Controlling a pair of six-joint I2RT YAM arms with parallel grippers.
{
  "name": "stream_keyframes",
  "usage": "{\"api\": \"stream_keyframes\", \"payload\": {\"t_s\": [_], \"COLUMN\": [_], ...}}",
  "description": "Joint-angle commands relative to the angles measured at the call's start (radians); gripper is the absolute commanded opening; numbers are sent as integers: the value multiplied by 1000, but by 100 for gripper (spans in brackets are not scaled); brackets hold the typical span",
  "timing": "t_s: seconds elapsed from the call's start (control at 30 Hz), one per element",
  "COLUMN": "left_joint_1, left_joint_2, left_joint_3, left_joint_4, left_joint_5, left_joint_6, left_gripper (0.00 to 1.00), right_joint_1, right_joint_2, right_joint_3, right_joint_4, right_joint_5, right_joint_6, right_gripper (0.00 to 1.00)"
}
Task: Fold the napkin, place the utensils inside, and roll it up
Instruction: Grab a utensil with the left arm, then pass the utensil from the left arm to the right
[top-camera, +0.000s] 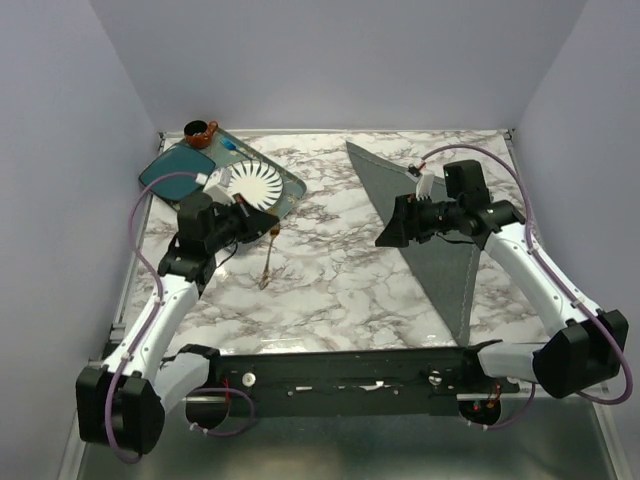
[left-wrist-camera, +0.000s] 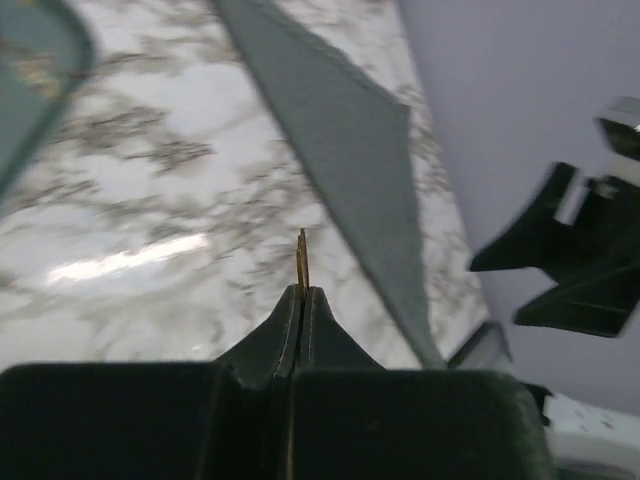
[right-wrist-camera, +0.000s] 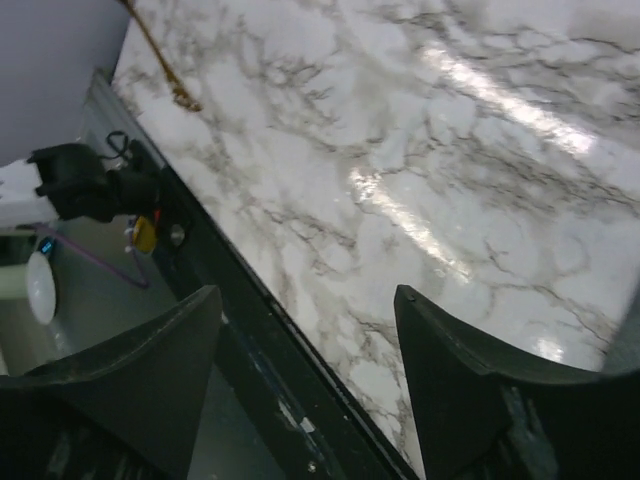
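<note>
So: napkin (top-camera: 445, 275) sits folded into a triangle on the right side of the table (top-camera: 340, 290), with the utensils (top-camera: 268, 262) off at the left.
Napkin looks soft and floppy, so I'd grab an edge or corner; utensils look thin, light, stiff and probably slippery. Left gripper (left-wrist-camera: 302, 300) is pressed tight on them near one end, right gripper (right-wrist-camera: 308, 295) is spread wide and holds nothing.

Your two arms, the left arm (top-camera: 155, 315) and the right arm (top-camera: 535, 275), stand at the two ends of the black base rail (top-camera: 350, 372); they have white shells and black joints. A purple cable (top-camera: 137, 225) loops along each arm, above the rail. The left gripper (left-wrist-camera: 302, 292) and the right gripper (right-wrist-camera: 305, 300) have black wedge-shaped fingers (right-wrist-camera: 160, 360).
</note>
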Motion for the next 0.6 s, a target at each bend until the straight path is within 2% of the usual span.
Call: {"api": "stream_keyframes", "payload": {"t_s": [0.0, 0.07, 0.17, 0.2, 0.27, 0.3, 0.33, 0.4, 0.5, 0.57], "left_joint_1": [-85, -96, -108, -119, -130, -142, -157, -185, -237, -266], "left_joint_2": [135, 210, 321, 347, 428, 453, 474, 524, 533, 525], "left_joint_3": [115, 161, 173, 170, 167, 163, 155, 158, 157, 149], "left_joint_4": [574, 675, 1023, 1230, 1418, 1576, 1638, 1739, 1743, 1740], "left_joint_5": [439, 517, 577, 576, 553, 536, 514, 485, 462, 454], "left_joint_6": [-215, -293, -611, -796, -983, -1055, -1177, -1242, -1258, -1243], "left_gripper": [0, 0, 0, 0, 0, 0, 0, 0, 0, 0], "right_joint_1": [58, 119, 193, 200, 213, 219, 228, 254, 268, 271], "right_joint_2": [-98, -125, -141, -154, -162, -168, -171, -164, -132, -102], "right_joint_3": [-67, -116, -161, -185, -243, -261, -274, -299, -273, -278], "right_joint_4": [99, 144, 192, 280, 385, 501, 566, 740, 776, 821], "right_joint_5": [-323, -345, -299, -277, -276, -271, -256, -251, -201, -228], "right_joint_6": [-77, -72, -84, -45, 6, 67, 101, 193, 213, 250], "right_gripper": [89, 91, 91, 92, 92, 92, 92, 92, 90, 88]}}
